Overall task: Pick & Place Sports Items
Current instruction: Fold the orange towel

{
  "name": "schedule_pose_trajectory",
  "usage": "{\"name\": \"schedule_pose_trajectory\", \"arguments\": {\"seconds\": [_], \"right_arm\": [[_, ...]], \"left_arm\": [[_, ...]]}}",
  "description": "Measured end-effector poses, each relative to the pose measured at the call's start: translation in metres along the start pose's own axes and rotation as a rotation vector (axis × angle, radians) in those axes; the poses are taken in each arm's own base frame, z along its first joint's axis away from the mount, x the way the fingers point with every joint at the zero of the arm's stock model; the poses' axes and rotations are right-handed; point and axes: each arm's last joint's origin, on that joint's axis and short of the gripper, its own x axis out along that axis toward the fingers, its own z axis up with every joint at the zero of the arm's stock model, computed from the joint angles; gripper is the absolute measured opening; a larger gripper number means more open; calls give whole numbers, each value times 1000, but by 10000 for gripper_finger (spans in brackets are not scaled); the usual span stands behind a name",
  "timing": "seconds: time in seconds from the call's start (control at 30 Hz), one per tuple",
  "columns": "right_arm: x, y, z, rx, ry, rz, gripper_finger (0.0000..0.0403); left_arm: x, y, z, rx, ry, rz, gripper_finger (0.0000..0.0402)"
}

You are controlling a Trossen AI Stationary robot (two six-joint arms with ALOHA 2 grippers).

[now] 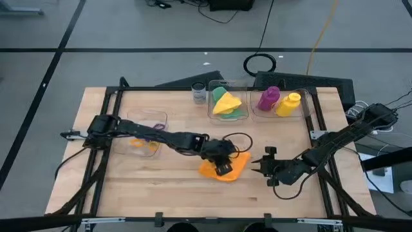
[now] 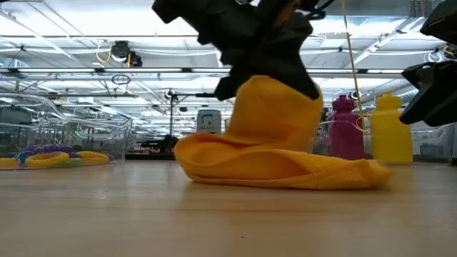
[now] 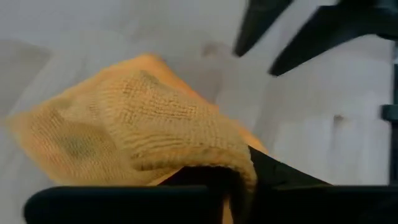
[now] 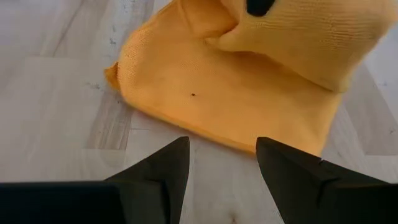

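The orange cloth (image 1: 224,167) lies near the middle of the wooden surface (image 1: 167,187), with bare boards on every side and the clear boxes well beyond it along the far edge (holding the yellow cloth (image 1: 226,102), purple bottle (image 1: 268,98) and yellow bottle (image 1: 288,104)). The left gripper (image 1: 222,164) sits on the orange cloth, fingers clamped together on a raised fold. The right gripper (image 4: 222,163) rests just beside the orange cloth's edge, fingers (image 4: 163,169) apart, holding nothing
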Motion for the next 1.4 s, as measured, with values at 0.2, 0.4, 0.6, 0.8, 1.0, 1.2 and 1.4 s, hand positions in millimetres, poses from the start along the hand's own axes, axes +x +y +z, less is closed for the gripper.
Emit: {"name": "schedule_pose_trajectory", "arguments": {"seconds": [0.2,0.4,0.6,0.8,1.0,1.2,1.4], "right_arm": [[0,0,0,0,0,0,139],[0,0,0,-1,0,0,139],[0,0,0,-2,0,0,139],[0,0,2,-1,-27,-25,139],[0,2,10,-21,-114,-39,139],[3,1,16,-11,-156,-38,139],[22,-5,10,-5,-108,-89,139]], "left_arm": [[0,-4,1,29,-5,-61,77],[0,-5,2,33,1,-75,153],[0,-5,2,38,-8,-81,216],[0,-3,0,102,16,-63,249],[10,6,-12,115,86,71,253],[41,8,-30,159,156,67,253],[58,4,-48,169,229,57,253]]}}
